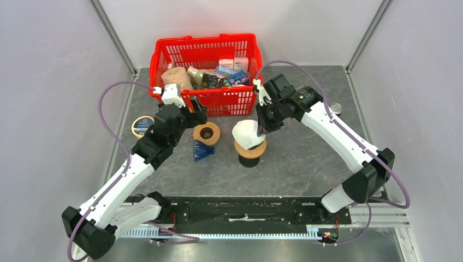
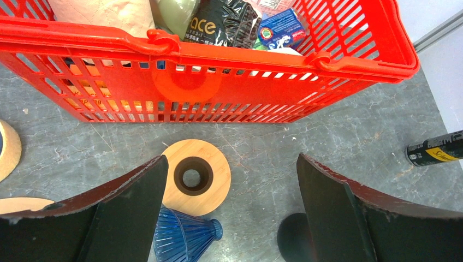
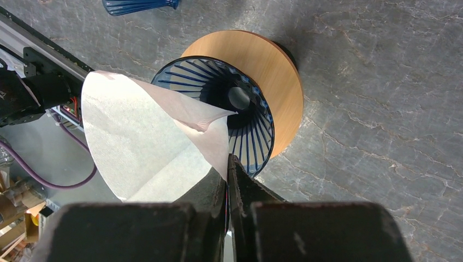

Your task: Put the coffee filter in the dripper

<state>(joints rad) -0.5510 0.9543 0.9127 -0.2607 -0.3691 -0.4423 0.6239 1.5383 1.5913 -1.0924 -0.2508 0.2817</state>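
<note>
Right gripper (image 3: 228,164) is pressed together on the edge of the filter (image 3: 147,136), a white cone hanging tilted over the dripper (image 3: 273,82). Its tip points into the ribbed mouth; whether it touches, I cannot tell. The dripper stands mid-table, just in front of the basket (image 2: 218,60). Left gripper (image 2: 232,159) is spread wide and holding nothing, hovering above the wooden ring (image 2: 195,176), with the blue cone (image 2: 183,240) lying just beside that ring.
</note>
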